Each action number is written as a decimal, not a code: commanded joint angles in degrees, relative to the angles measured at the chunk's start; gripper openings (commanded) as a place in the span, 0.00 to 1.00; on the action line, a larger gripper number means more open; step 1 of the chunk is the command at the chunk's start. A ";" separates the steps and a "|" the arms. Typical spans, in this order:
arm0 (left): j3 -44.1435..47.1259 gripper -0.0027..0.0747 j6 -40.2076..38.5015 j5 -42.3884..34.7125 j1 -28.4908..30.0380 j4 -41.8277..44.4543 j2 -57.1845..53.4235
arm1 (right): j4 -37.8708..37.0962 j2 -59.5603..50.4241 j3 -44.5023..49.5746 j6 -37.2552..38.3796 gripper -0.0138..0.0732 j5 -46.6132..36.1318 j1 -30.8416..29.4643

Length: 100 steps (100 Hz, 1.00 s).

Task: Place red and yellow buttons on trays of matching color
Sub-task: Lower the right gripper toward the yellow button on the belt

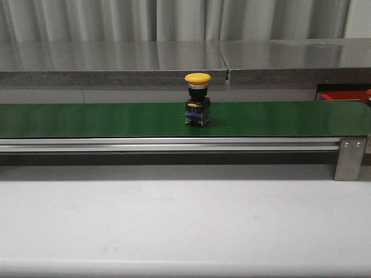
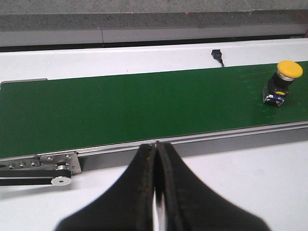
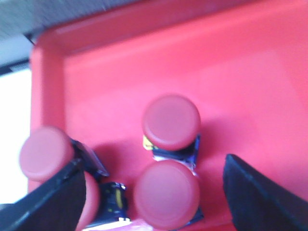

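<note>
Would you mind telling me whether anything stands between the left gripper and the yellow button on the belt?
Nothing visible does. The left gripper, jaws shut, hangs off the near edge of the green belt; only bare belt separates it from the upright yellow button.

Left pincer (image 2: 156, 192) closed, right pincer (image 3: 154, 192) spread

Red tray (image 1: 342, 96) — mostly cut off; red buttons (image 3: 171, 121) blurred.
</note>
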 commanded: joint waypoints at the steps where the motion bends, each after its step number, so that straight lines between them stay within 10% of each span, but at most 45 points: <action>1: -1.66 0.01 0.03 -3.67 -0.42 -1.43 -0.17 | 0.53 -5.68 -0.40 -0.65 0.83 -0.81 -0.30; 100: -1.66 0.01 0.03 -3.67 -0.42 -1.43 -0.17 | 0.48 -26.41 14.36 -3.09 0.83 8.70 12.23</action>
